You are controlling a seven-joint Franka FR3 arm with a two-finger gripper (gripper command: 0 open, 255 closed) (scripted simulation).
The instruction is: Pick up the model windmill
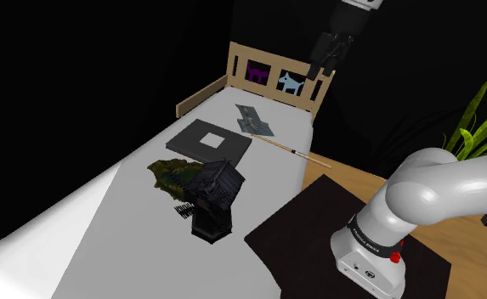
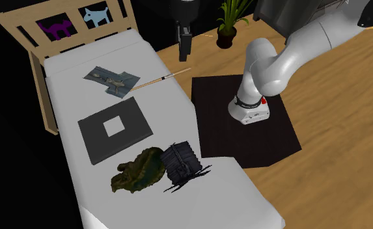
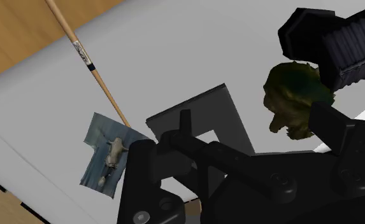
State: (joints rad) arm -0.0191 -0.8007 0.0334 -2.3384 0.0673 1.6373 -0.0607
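Observation:
The model windmill (image 1: pixel 214 195) (image 2: pixel 180 162) is a dark, boxy piece lying on the white bed (image 1: pixel 105 221), its thin blades flat on the sheet beside it. In the wrist view the windmill (image 3: pixel 334 44) lies well beyond the fingers. My gripper (image 1: pixel 322 66) (image 2: pixel 185 44) hangs high over the head end of the bed, far from the windmill. Its black fingers (image 3: pixel 174 137) stand apart with nothing between them, so the gripper (image 3: pixel 254 121) is open.
A green-brown lump (image 1: pixel 172 174) (image 2: pixel 138 170) touches the windmill. Further up the bed lie a dark square frame with a white centre (image 1: pixel 209 142), a grey-blue picture (image 1: pixel 254 121) and a wooden stick (image 1: pixel 288 150). A wooden headboard (image 1: pixel 275 81) closes the far end.

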